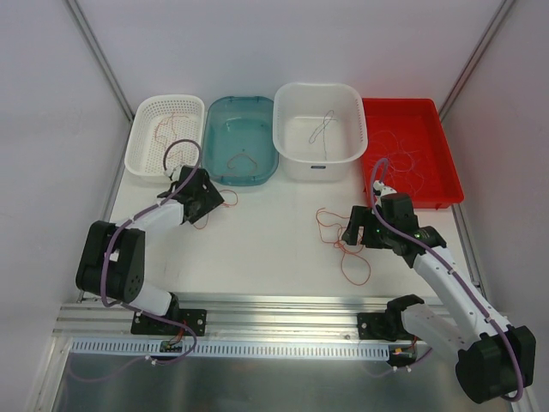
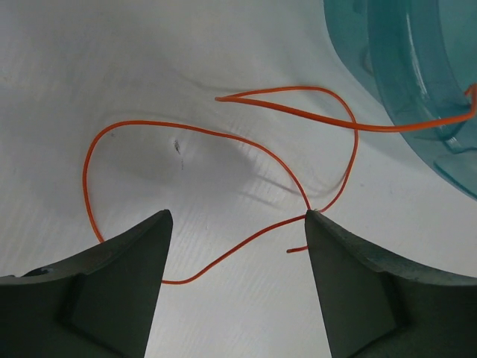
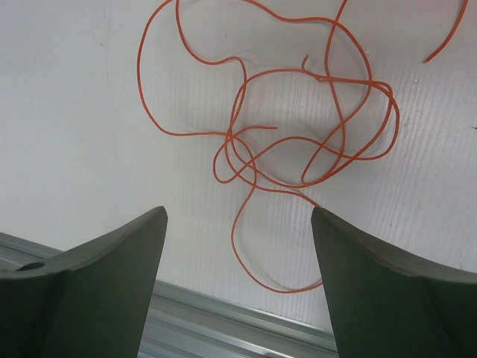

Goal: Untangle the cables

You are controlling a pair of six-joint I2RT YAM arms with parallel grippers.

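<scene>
**Presently: both tools open, nothing gripped**

Left tool (image 2: 237, 215) is hovering low over the worktop (image 1: 274, 257), near its far edge and left of middle, just in front of the teal bin (image 2: 406, 60). Its jaws are standing wide apart and straddling a loose cable (image 2: 223, 136). One run of that cable is leading off toward the bin's wall, and one strand is touching a finger's inner tip.

Right tool (image 3: 238, 215) is likewise standing open and empty. It is hanging above the tangle (image 3: 231, 138) of orange cables (image 1: 341, 247), which is lying right of middle, near the worktop's front edge.

Judgement: the step in hand is taking hold of the loose cable. The left tool is needing to descend squarely, so that both pads are meeting on one strand only, at a plain run and not at the crossing. A slow pull is advisable, since wire this thin is likely to slip or spring. The tangle is wanting a grip on a free end, well apart from the knot.
</scene>
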